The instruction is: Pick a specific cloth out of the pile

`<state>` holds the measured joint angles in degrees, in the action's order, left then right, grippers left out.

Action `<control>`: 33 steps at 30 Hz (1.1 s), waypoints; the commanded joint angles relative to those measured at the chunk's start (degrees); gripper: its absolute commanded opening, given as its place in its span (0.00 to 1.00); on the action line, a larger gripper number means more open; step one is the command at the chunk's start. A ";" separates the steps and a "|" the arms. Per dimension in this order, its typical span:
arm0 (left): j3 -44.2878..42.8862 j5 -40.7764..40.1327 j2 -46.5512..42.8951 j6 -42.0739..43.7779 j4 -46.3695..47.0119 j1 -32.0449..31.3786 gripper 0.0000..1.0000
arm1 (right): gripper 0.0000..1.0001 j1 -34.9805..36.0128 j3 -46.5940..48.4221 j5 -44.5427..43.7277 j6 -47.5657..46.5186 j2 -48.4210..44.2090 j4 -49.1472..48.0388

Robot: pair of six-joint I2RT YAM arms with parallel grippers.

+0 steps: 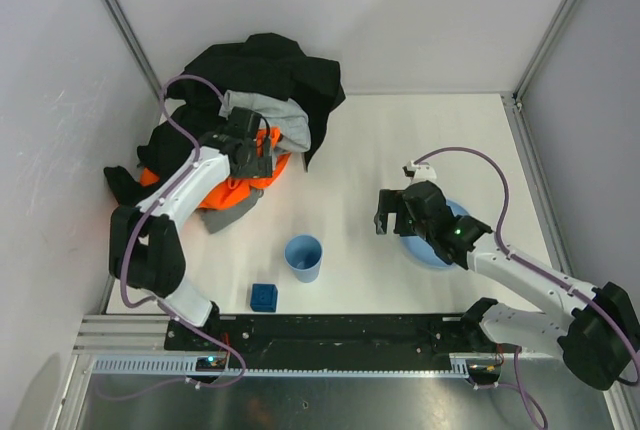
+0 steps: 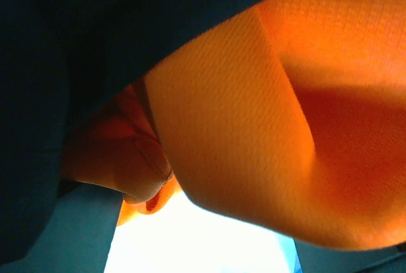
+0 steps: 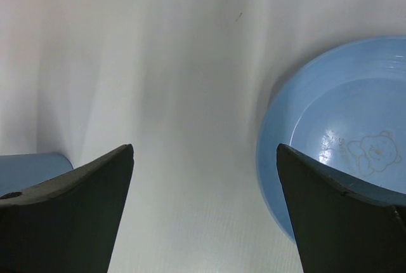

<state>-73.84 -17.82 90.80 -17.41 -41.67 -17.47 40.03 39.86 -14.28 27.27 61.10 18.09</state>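
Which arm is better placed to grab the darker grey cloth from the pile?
Left. The left gripper sits on the pile, near the darker grey cloth; the right gripper hangs open by the blue plate, far from it.

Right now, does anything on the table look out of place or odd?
Nothing spilled or damaged. Only the pile is a tangle, and the orange cloth fills the left wrist view, pressed close against the left gripper.

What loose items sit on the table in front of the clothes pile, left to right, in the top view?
Dark blue block → light blue cup → blue plate
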 commanded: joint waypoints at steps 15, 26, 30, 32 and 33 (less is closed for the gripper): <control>-8.57 -6.72 12.56 5.12 3.69 0.68 0.47 | 0.99 -1.90 2.22 2.77 -1.33 2.07 -2.38; -6.87 -5.53 9.41 5.18 4.29 1.76 0.01 | 0.99 -2.88 2.23 4.33 -1.79 2.53 -2.93; -8.69 -6.10 5.05 6.04 4.19 2.89 0.01 | 0.99 -2.71 2.19 4.28 -0.98 2.90 -2.91; -10.58 -6.28 2.75 6.81 4.20 3.48 0.01 | 0.99 -2.69 2.16 4.49 -0.87 3.17 -3.24; -11.92 -6.58 1.72 7.23 4.17 3.66 0.01 | 0.99 -2.68 2.16 4.77 -1.02 3.25 -3.50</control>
<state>-80.14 -22.55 99.48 -12.64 -41.52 -15.88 37.28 39.88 -10.00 25.89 63.72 16.82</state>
